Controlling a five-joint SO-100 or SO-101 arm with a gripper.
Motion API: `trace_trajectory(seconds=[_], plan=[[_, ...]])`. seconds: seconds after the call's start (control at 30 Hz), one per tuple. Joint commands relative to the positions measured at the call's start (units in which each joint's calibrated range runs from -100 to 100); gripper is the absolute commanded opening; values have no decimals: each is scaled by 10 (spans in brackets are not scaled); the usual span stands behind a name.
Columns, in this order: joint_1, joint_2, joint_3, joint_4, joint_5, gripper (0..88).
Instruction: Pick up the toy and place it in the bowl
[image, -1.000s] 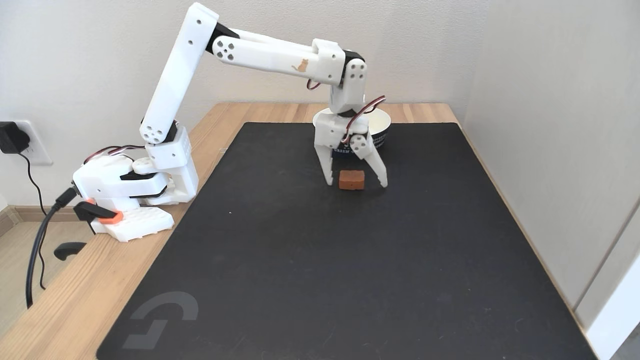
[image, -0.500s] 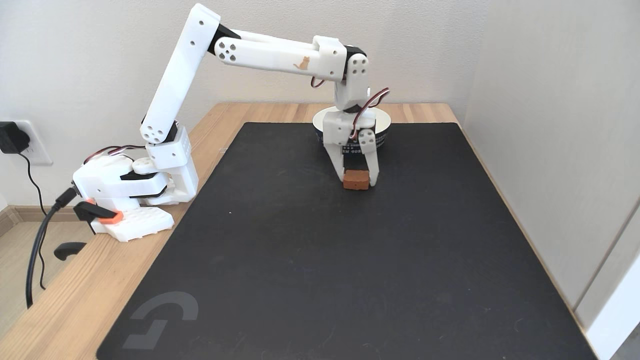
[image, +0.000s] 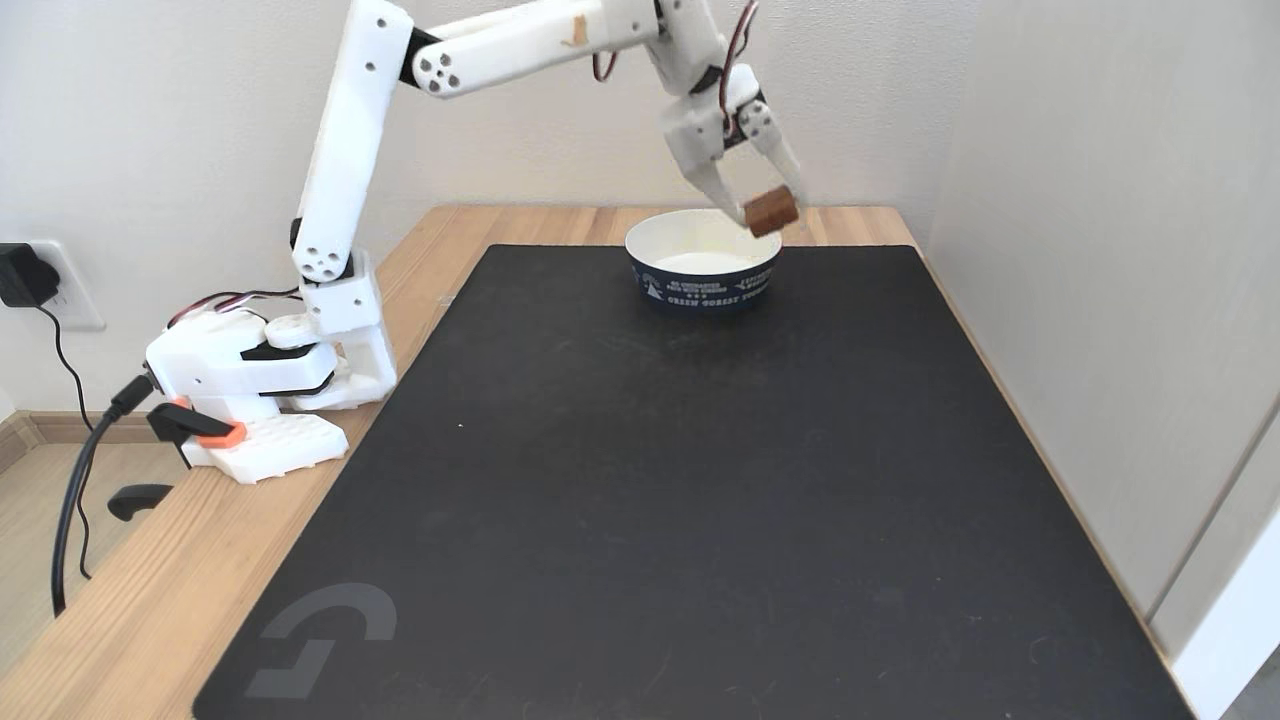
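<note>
Pale walls closed in the scene on two sides, with a light wooden desk (image: 130, 610) set into the corner and a large black mat (image: 700, 500) covering most of its top. A faint grey logo (image: 320, 640) was printed near the mat's 7 o'clock corner.

At the mat's 12 o'clock edge stood the bowl (image: 703, 260): round, paper, cream-white inside, dark navy outside with white lettering and small emblems. Its visible interior looked bare.

The toy (image: 771, 211), a small matte reddish-brown block, was off the mat and in the air, tilted, just above the bowl's rim at about 2 o'clock of the bowl. The claw (image: 768, 212) was clamped on it, one white finger on each side, pointing down and toward 4 o'clock.

The arm (image: 340, 170) was white plastic with black joints. Its base (image: 245, 385) sat on the bare wood at the mat's 9 o'clock side, held by an orange-and-black clamp (image: 200, 428). The lower link rose almost upright from the base; the upper link ran from its top toward 2 o'clock, out past the frame's top edge, and the wrist bent back down toward the bowl. Red and black wires (image: 735, 45) looped by the wrist.

A black plug (image: 22, 275) sat in a wall socket at 9 o'clock, and a thick black cable (image: 75, 500) hung down beside the desk.
</note>
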Motion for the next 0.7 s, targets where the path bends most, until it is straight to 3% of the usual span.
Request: trace_trajectory(seconds=[0.0,0.13,0.3,0.43,0.5,0.53,0.57,0.6,0.67], plan=[[-41,-72,51,-85,-3,29],[-63,-76,164,-116,-5,29],[-90,-73,284,-248,-60,29],[-99,-77,298,-278,-71,42],[-99,-77,293,-273,-69,96],[-99,-77,293,-270,-67,152],[-100,-77,294,-269,-66,274],[-101,-77,294,-269,-66,321],[-103,-78,293,-269,-66,332]])
